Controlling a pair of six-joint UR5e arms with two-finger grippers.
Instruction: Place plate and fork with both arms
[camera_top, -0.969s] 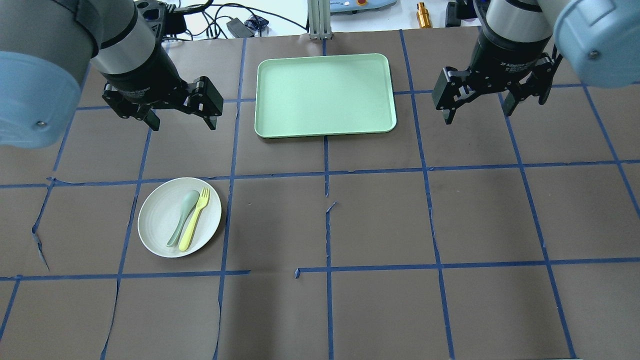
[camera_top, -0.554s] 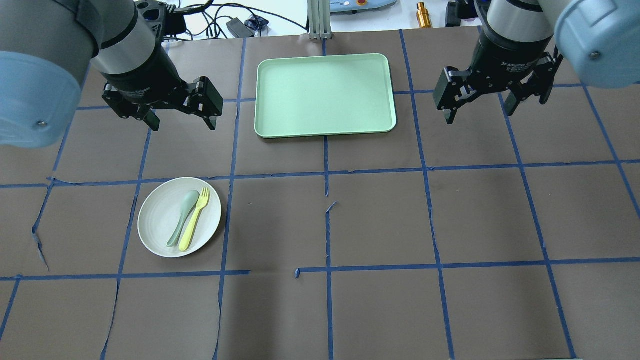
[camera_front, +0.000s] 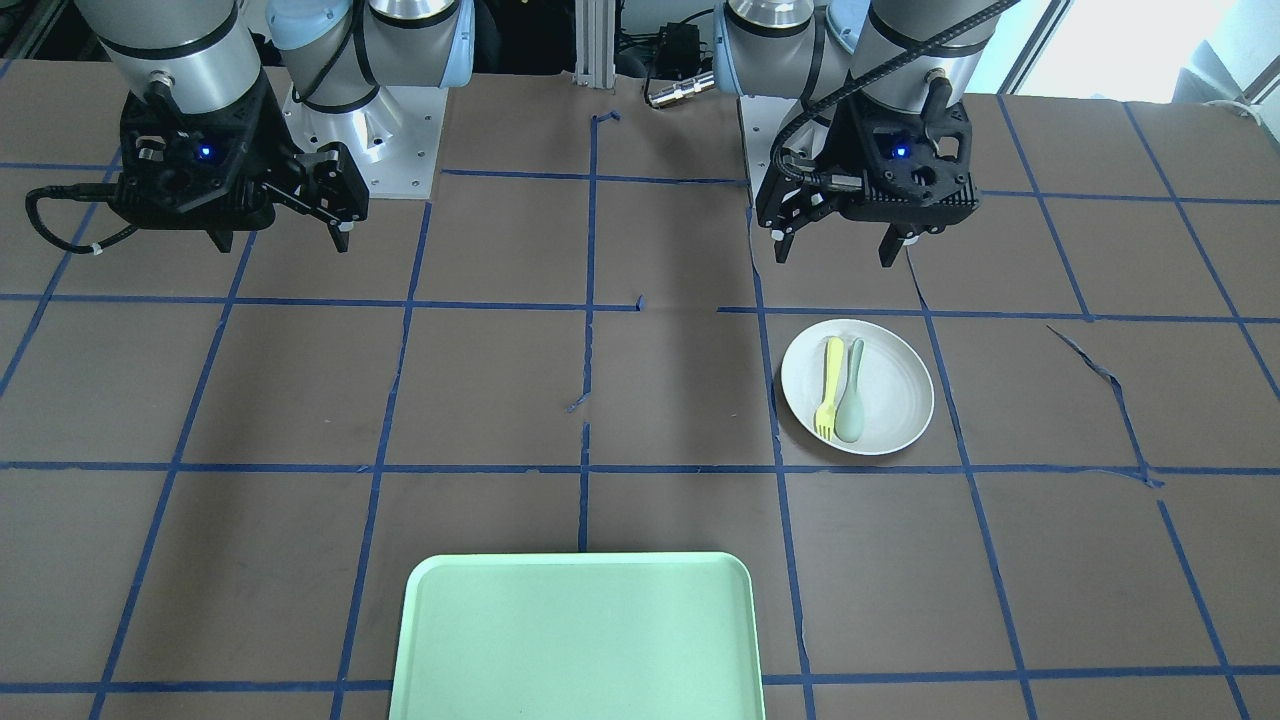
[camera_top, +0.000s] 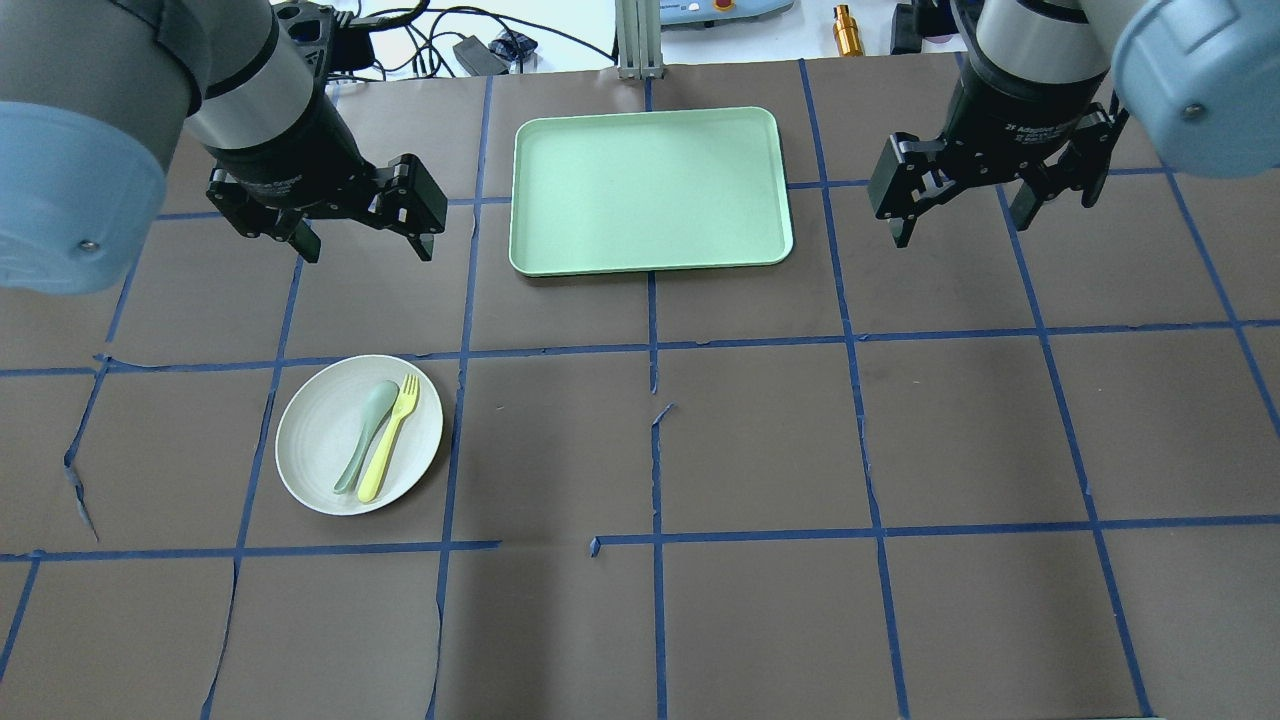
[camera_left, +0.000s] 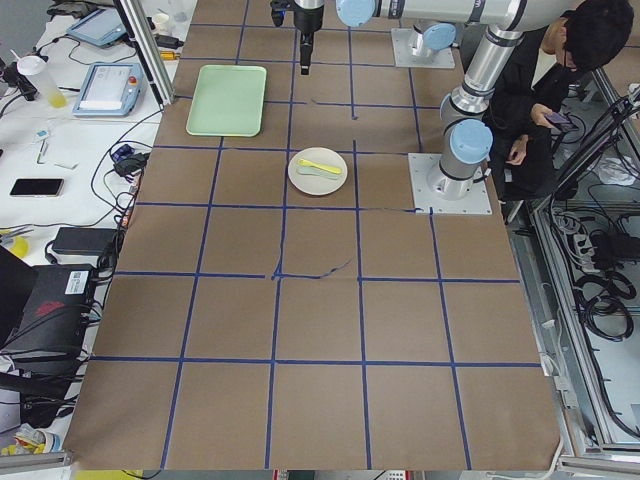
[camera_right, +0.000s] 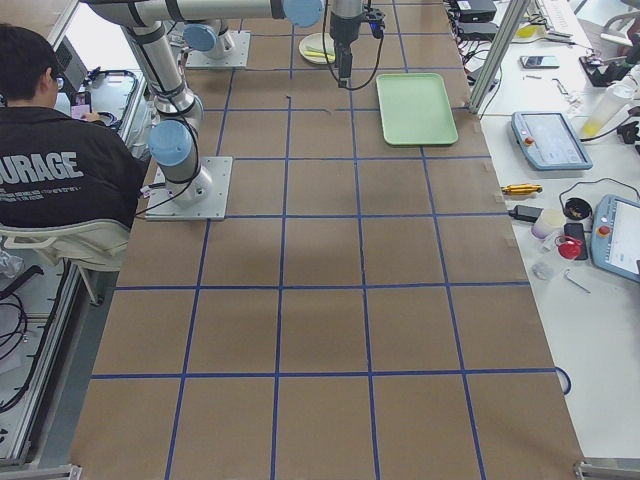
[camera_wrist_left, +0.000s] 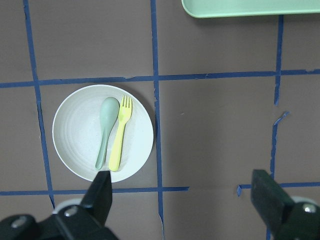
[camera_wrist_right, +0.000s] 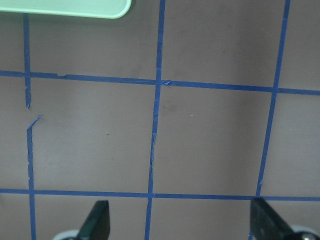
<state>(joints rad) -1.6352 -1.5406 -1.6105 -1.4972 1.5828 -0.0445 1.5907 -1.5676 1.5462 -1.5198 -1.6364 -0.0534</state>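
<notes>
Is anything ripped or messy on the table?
Yes, a little. The blue tape near the plate is loose and twisted, and the blue tape in the middle is torn and peeling. The fork and spoon lie neatly on the plate.

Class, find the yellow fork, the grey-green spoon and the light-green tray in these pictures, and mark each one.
fork (camera_wrist_left: 119, 135), left wrist view, middle of its handle.
spoon (camera_wrist_left: 108, 110), left wrist view, on its bowl.
tray (camera_top: 650, 180), overhead view, bare floor of the tray.
</notes>
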